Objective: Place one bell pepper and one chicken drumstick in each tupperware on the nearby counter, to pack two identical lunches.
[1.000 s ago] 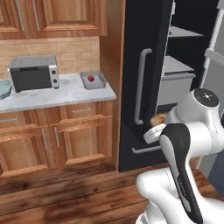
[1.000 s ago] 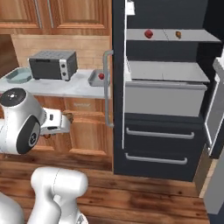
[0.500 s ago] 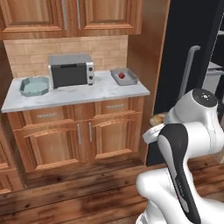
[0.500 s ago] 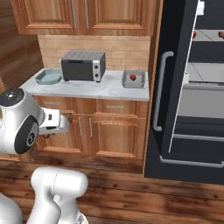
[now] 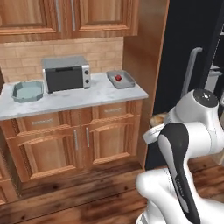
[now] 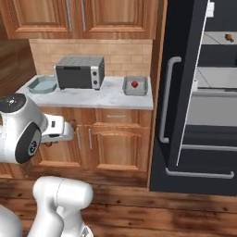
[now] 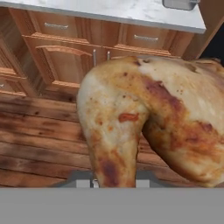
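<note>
Chicken drumstick [image 7: 148,118], golden-brown and blistered, sits clamped in the hand [image 7: 114,177]. Marble table [image 5: 100,94] carries a boxy toaster oven [image 5: 66,73]; right of it the grey rectangular tupperware [image 5: 121,79] holds a glossy red bell pepper [image 5: 117,78], left of it the teal octagonal tupperware [image 5: 28,90].

Arm folded low, gripper loaded.
Your arm is bent back at the elbow with the hand held low and level in front of the base; the gripper [image 7: 114,181] is clamped on a drumstick [image 7: 153,118], its plump end bulging past the fingertips.
</note>
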Available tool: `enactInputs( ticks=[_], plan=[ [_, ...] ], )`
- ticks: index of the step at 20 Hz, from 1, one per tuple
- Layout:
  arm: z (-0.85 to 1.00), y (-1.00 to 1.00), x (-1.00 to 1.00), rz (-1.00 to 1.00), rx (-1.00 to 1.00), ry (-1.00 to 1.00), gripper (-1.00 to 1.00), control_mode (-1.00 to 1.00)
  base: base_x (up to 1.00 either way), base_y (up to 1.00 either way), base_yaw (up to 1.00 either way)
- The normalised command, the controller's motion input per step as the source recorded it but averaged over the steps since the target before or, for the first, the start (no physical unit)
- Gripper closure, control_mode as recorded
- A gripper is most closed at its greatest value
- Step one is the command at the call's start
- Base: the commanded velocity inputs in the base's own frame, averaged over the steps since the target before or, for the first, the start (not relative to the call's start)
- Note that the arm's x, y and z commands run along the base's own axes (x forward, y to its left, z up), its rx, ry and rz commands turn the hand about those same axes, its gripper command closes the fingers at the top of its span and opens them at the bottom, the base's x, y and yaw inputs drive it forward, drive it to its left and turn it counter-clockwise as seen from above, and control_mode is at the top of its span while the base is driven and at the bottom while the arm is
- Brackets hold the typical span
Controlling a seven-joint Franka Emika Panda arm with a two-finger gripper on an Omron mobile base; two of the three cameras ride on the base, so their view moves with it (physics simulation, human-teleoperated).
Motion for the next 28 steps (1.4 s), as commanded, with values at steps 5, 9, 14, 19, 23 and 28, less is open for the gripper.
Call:
enactInputs(
  ticks=[5, 9, 14, 19, 23, 28],
  plan=[
    [0.0, 0.0, 0.0, 0.0, 0.0, 0.0, 1.0, 1.0, 0.35, 0.51, -0.07],
    [0.0, 0.0, 0.0, 0.0, 0.0, 0.0, 1.0, 1.0, 0.3, 0.89, 0.0],
    [0.0, 0.0, 0.0, 0.0, 0.0, 0.0, 1.0, 1.0, 0.46, 0.78, 0.0],
    [0.0, 0.0, 0.0, 0.0, 0.0, 0.0, 1.0, 1.0, 0.71, 0.21, 0.0],
    [0.0, 0.0, 0.0, 0.0, 0.0, 0.0, 1.0, 1.0, 0.75, 0.07, 0.06],
    [0.0, 0.0, 0.0, 0.0, 0.0, 0.0, 1.0, 1.0, 0.56, 0.16, 0.16]
  ],
)
